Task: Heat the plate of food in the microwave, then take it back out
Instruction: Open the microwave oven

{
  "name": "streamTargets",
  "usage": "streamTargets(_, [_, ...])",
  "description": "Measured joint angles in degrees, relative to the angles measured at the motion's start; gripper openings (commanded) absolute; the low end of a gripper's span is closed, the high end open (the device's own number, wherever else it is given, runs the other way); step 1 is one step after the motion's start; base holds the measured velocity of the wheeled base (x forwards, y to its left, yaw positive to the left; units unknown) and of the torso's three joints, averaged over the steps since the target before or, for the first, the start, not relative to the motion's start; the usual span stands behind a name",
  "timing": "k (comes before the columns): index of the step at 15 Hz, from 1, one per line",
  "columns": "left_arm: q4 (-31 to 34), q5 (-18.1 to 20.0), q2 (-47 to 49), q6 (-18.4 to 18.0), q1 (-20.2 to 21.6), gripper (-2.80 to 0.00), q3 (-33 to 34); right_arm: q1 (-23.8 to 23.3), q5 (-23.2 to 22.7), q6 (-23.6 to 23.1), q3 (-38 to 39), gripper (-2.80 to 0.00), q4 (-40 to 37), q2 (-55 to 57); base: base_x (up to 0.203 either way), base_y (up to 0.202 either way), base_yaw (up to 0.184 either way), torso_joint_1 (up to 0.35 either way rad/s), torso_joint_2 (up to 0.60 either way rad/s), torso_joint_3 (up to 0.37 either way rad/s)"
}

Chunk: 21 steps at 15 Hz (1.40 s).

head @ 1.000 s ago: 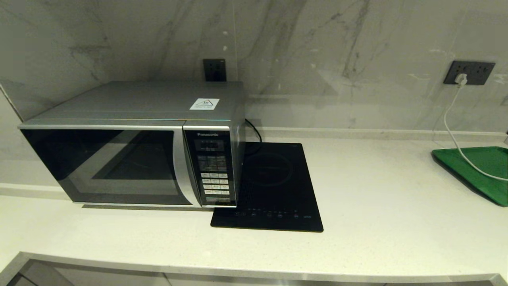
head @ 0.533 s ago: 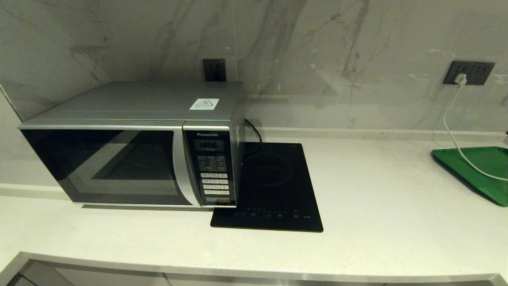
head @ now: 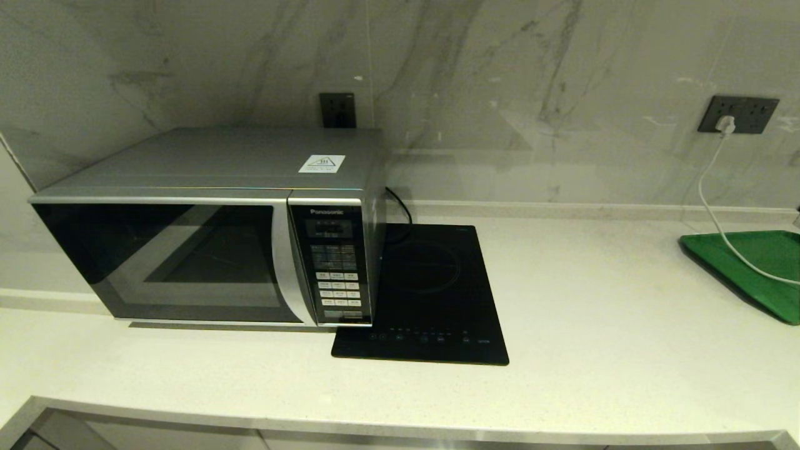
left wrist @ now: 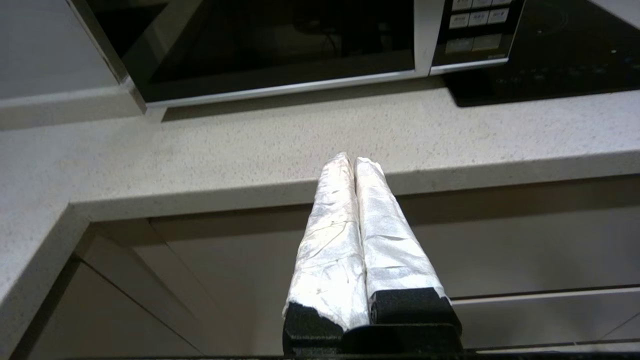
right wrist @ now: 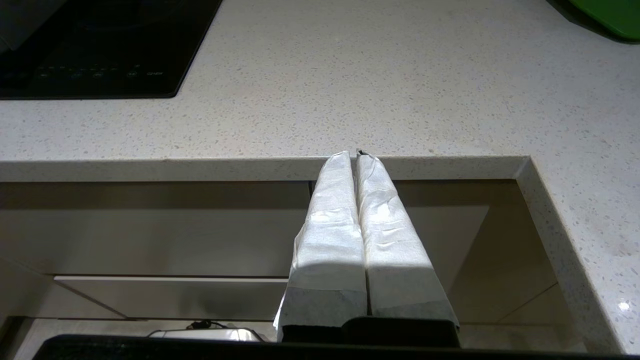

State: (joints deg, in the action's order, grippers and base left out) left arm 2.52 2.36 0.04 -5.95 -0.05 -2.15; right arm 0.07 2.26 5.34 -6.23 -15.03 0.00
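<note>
microwave [head: 206,225]: on the counter [head: 600,325] at left, against the wall. Door shut, glass dark; can't tell what's inside.
plate: not visible in any view, so can't say where it is.
keypad [head: 336,275]: right side of the microwave front, Panasonic label above it.
sticker [head: 322,164]: white, triangle mark, on the microwave top near its right edge.
cooktop [head: 425,294]: flat, black, just right of the microwave, nothing on it.
tray [head: 759,269]: green, far right of the counter; only a white cable [head: 712,200] from the wall socket [head: 737,114] crosses it.
left gripper [left wrist: 350,159]: below the counter's front edge, in front of the microwave; wrapped fingers pressed together, holding nothing.
right gripper [right wrist: 356,156]: below the front edge, right of the cooktop; fingers pressed together, empty.
</note>
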Motion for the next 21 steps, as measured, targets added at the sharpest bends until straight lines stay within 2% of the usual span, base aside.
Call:
streamTargets(2, [0.96, 0.86, 2.03, -0.01, 0.02, -2.80, -5.85, 0.02, -0.02, 0.00, 0.00, -2.80, -0.01, 0.00, 0.000, 0.000, 0.000, 0.000, 0.00, 0.000])
streamTargets(6, [5.82, 2.02, 18.31, 1.66, -0.52, -2.80, -27.84, 0.00, -0.02, -0.02, 0.00, -2.80, -0.01, 0.00, 0.000, 0.000, 0.000, 0.000, 0.00, 0.000])
streamTargets(8, [11.03, 3.30, 31.41, 5.16, -0.89, -2.80, -38.25, 0.00, 0.01, 0.00, 0.00, -2.80, 0.00, 0.00, 0.000, 0.000, 0.000, 0.000, 0.00, 0.000])
streamTargets(10, [15.27, 8.02, 44.69, 10.22, -0.80, -2.80, -47.17, 0.02, 0.02, 0.00, 0.00, -2.80, -0.01, 0.00, 0.000, 0.000, 0.000, 0.000, 0.00, 0.000])
streamTargets(11, [16.88, 12.40, 50.94, 12.72, -0.10, -2.80, -51.07, 0.02, 0.00, 0.00, 0.00, -2.80, -0.01, 0.00, 0.000, 0.000, 0.000, 0.000, 0.00, 0.000])
streamTargets(13, [19.28, 25.79, 61.49, 15.73, 3.74, -2.80, -57.55, 0.02, 0.00, 0.00, 0.00, -2.80, -0.01, 0.00, 0.000, 0.000, 0.000, 0.000, 0.00, 0.000])
streamTargets(17, [20.85, 61.21, 75.35, 15.69, 15.43, -2.80, -63.25, 0.02, 0.00, 0.00, 0.00, -2.80, -0.01, 0.00, 0.000, 0.000, 0.000, 0.000, 0.00, 0.000])
streamTargets(18, [20.87, 69.60, 77.91, 13.74, 17.53, -2.80, -63.32, 0.02, 0.00, 0.00, 0.00, -2.80, -0.01, 0.00, 0.000, 0.000, 0.000, 0.000, 0.00, 0.000])
streamTargets(19, [20.87, 75.55, 79.98, 10.67, 18.61, -2.80, -62.91, 0.02, 0.04, -0.01, 0.00, -2.80, 0.00, 0.00, 0.000, 0.000, 0.000, 0.000, 0.00, 0.000])
streamTargets(20, [20.88, 80.04, 82.03, 6.55, 19.24, -2.80, -61.98, 0.00, 0.00, -0.01, 0.00, -2.80, -0.01, 0.00, 0.000, 0.000, 0.000, 0.000, 0.00, 0.000])
streamTargets(21, [20.96, 82.12, 83.73, 2.55, 19.56, -2.80, -60.95, 0.00, 0.00, 0.00, 0.00, -2.80, 0.01, 0.00, 0.000, 0.000, 0.000, 0.000, 0.00, 0.000])
